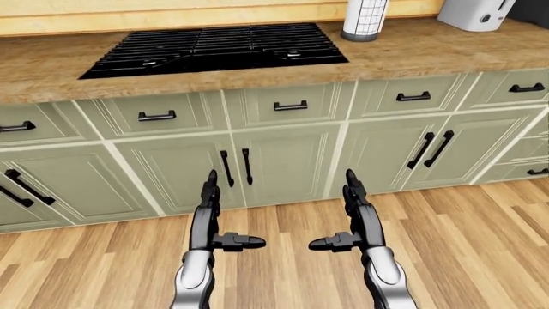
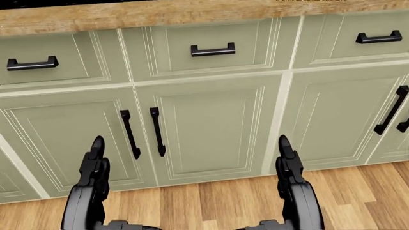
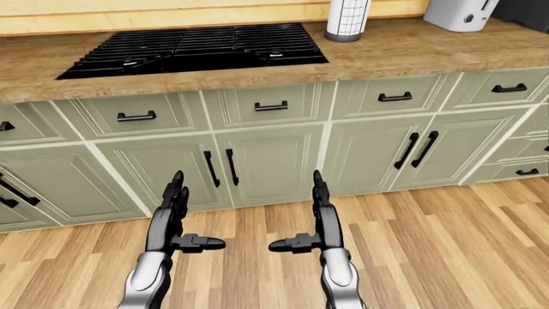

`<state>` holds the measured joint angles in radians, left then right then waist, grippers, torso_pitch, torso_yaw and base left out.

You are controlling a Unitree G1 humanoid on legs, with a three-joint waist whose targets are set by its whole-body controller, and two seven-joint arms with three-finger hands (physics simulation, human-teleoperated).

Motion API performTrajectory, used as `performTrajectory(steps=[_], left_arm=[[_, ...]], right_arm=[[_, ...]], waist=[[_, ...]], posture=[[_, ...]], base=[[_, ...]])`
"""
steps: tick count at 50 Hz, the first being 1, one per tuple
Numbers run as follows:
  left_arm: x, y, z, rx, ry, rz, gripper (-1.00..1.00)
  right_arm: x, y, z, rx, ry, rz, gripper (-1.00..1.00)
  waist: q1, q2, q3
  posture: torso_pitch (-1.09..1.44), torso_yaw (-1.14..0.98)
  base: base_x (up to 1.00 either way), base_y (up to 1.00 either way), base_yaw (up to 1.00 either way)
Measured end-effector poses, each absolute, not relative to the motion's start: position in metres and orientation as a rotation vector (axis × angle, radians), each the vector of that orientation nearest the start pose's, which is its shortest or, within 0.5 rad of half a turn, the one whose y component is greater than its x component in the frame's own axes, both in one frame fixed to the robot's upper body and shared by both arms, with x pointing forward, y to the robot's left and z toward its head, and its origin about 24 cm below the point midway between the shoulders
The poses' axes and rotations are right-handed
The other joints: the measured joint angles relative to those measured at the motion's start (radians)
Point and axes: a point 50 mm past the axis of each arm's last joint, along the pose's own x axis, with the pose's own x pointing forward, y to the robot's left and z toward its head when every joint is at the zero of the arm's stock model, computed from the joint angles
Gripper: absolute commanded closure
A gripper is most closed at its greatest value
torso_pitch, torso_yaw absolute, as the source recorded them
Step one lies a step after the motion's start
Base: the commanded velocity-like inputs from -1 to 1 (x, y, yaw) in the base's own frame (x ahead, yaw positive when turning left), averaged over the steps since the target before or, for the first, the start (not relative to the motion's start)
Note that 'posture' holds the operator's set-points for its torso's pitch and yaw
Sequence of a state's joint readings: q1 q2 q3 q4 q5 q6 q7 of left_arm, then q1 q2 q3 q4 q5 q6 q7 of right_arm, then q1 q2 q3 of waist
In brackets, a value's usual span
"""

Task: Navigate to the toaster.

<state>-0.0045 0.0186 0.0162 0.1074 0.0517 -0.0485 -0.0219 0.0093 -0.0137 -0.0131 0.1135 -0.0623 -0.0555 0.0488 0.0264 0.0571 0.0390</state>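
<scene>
The white toaster (image 1: 474, 13) stands on the wooden counter (image 1: 412, 51) at the top right of the left-eye view, cut off by the top edge; it also shows in the right-eye view (image 3: 457, 13). My left hand (image 1: 216, 212) and right hand (image 1: 343, 212) are held out low over the wood floor, fingers straight and thumbs pointing inward, both open and empty. They are well below and left of the toaster.
A black stove top (image 1: 214, 48) is set in the counter at top centre. A white gridded canister (image 1: 365, 19) stands between stove and toaster. Green cabinets (image 2: 211, 120) with black handles run under the counter. Wood floor (image 1: 481, 244) lies below.
</scene>
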Motion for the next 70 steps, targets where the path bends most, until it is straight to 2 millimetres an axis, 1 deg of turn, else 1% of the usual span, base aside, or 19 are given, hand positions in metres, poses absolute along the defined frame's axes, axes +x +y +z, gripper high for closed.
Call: performTrajectory(steps=[3,5,9,11,15,21,26,28,32,36,39,43,48,53,55,59,64,66,70], left_arm=[[0.249,0.16,0.016,0.071,0.086,0.008,-1.0],[0.249,0.16,0.018,0.071,0.082,0.008,-1.0],[0.252,0.158,0.022,0.071,0.056,0.0,-1.0],[0.253,0.158,0.023,0.071,0.048,-0.001,-1.0],[0.251,0.146,0.018,0.057,0.071,-0.041,-1.0],[0.252,0.152,0.021,0.063,0.061,-0.02,-1.0],[0.251,0.152,0.025,0.066,0.044,-0.017,-1.0],[0.251,0.156,0.022,0.071,0.06,-0.007,-1.0],[0.249,0.158,0.018,0.072,0.085,0.005,-1.0],[0.252,0.158,0.022,0.073,0.056,0.0,-1.0],[0.253,0.157,0.024,0.069,0.045,-0.001,-1.0],[0.25,0.146,0.019,0.057,0.071,-0.042,-1.0],[0.251,0.152,0.021,0.064,0.063,-0.023,-1.0],[0.252,0.152,0.024,0.065,0.046,-0.019,-1.0],[0.252,0.155,0.021,0.072,0.059,-0.011,-1.0],[0.249,0.159,0.016,0.074,0.084,0.005,-1.0],[0.251,0.157,0.023,0.074,0.053,-0.001,-1.0],[0.253,0.157,0.023,0.074,0.047,-0.003,-1.0],[0.251,0.146,0.018,0.059,0.071,-0.041,-1.0]], right_arm=[[0.246,-0.149,0.014,-0.073,0.096,0.055,-1.0],[0.247,-0.149,0.016,-0.075,0.089,0.054,-1.0],[0.25,-0.151,0.02,-0.078,0.06,0.048,-1.0],[0.25,-0.151,0.02,-0.078,0.054,0.048,-1.0],[0.247,-0.162,0.014,-0.088,0.088,0.009,-1.0],[0.248,-0.157,0.017,-0.082,0.079,0.022,-1.0],[0.249,-0.155,0.019,-0.081,0.065,0.033,-1.0],[0.248,-0.151,0.016,-0.075,0.08,0.045,-1.0],[0.246,-0.151,0.013,-0.076,0.099,0.052,-1.0],[0.249,-0.151,0.019,-0.077,0.065,0.048,-1.0],[0.25,-0.151,0.022,-0.079,0.051,0.049,-1.0],[0.247,-0.161,0.015,-0.087,0.088,0.01,-1.0],[0.247,-0.158,0.015,-0.083,0.087,0.021,-1.0],[0.249,-0.156,0.018,-0.084,0.07,0.032,-1.0],[0.249,-0.152,0.017,-0.076,0.074,0.041,-1.0],[0.247,-0.149,0.012,-0.075,0.097,0.058,-1.0],[0.25,-0.151,0.019,-0.077,0.062,0.05,-1.0],[0.25,-0.151,0.02,-0.077,0.055,0.05,-1.0],[0.247,-0.162,0.014,-0.088,0.09,0.011,-1.0]], waist=[[0.001,0.004,-0.011],[-0.001,-0.011,-0.013],[0.0,-0.07,-0.009],[-0.007,-0.12,-0.02],[-0.033,-0.108,-0.014],[-0.016,-0.038,0.004],[-0.01,0.017,0.0],[-0.001,-0.001,0.002],[-0.003,-0.006,-0.012],[-0.001,-0.06,-0.009],[-0.008,-0.12,-0.023],[-0.027,-0.099,-0.011],[-0.016,-0.043,0.003],[-0.013,0.019,-0.001],[0.001,0.005,0.001],[-0.001,0.0,-0.014],[0.0,-0.072,-0.008],[-0.007,-0.122,-0.021],[-0.032,-0.109,-0.014]], posture=[[0.0,0.0],[0.0,0.0],[0.0,0.0],[0.0,0.0],[0.0,0.0],[0.0,0.0],[0.0,0.0],[0.0,0.0],[0.0,0.0],[0.0,0.0],[0.0,0.0],[0.0,0.0],[0.0,0.0],[0.0,0.0],[0.0,0.0],[0.0,0.0],[0.0,0.0],[0.0,0.0],[0.0,0.0]], base=[[0.0,-0.3,0.0],[0.0,-0.31,0.0],[0.0,-0.3,0.0],[0.0,-0.3,0.0],[0.0,-0.3,0.0],[0.0,-0.3,0.0],[0.0,-0.3,0.0],[0.0,-0.3,0.0],[0.0,-0.31,0.0],[0.0,-0.31,0.0],[0.0,-0.31,0.0],[0.0,-0.31,0.0],[0.0,-0.31,0.0],[0.0,-0.31,0.0],[0.0,-0.31,0.0],[0.0,-0.31,0.0],[0.0,-0.31,0.0],[0.0,-0.31,0.0],[0.0,-0.32,0.0]])
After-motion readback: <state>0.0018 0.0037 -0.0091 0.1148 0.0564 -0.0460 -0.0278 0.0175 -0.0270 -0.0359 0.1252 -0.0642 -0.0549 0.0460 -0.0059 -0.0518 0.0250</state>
